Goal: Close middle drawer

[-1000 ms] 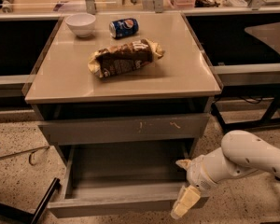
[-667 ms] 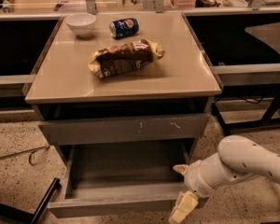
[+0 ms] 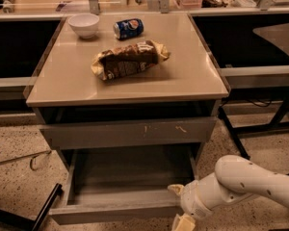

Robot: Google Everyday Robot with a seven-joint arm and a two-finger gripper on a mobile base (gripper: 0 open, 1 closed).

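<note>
The middle drawer (image 3: 116,211) is pulled far out at the bottom of the grey cabinet, and its empty grey tray interior (image 3: 130,174) shows. Its plain flat front faces me near the bottom edge of the view. My gripper (image 3: 179,206) is at the right end of that front, on the white arm (image 3: 245,184) that comes in from the right. One cream fingertip (image 3: 175,189) sits over the front's top rim and the other lies below it at the frame's bottom edge, so the jaws stand apart around the drawer front.
Above it, the taller drawer front with pale scratch marks (image 3: 130,133) stands slightly out. On the beige top (image 3: 192,76) lie a chip bag (image 3: 127,59), a blue can (image 3: 128,28) and a white bowl (image 3: 84,24). A black table leg (image 3: 233,134) stands to the right, and a dark bar (image 3: 43,211) to the left.
My arm and gripper have moved a little left along the drawer front. The drawer stays as far out as before.
</note>
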